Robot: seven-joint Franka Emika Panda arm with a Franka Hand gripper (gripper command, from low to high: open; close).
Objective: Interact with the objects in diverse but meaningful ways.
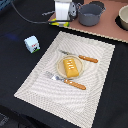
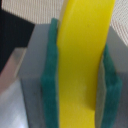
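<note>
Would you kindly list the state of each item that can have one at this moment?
gripper: shut on yellow banana, green pads on both sides.
yellow banana: held between the fingers.
pale blue carton: standing on the black cloth, off the placemat.
yellow-orange slab: lying on the plate.
fork: lying flat on the placemat.
knife: lying flat on the placemat.
grey two-handled pot: upright, uncovered.

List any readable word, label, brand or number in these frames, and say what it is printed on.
None can be read.
Small pale blue carton: coloured marks on its front, too small and blurred to read.
Yellow-orange rectangular slab on the plate: pale raised marks on top, not legible.
Wrist view: yellow banana between green pads, no print.
</note>
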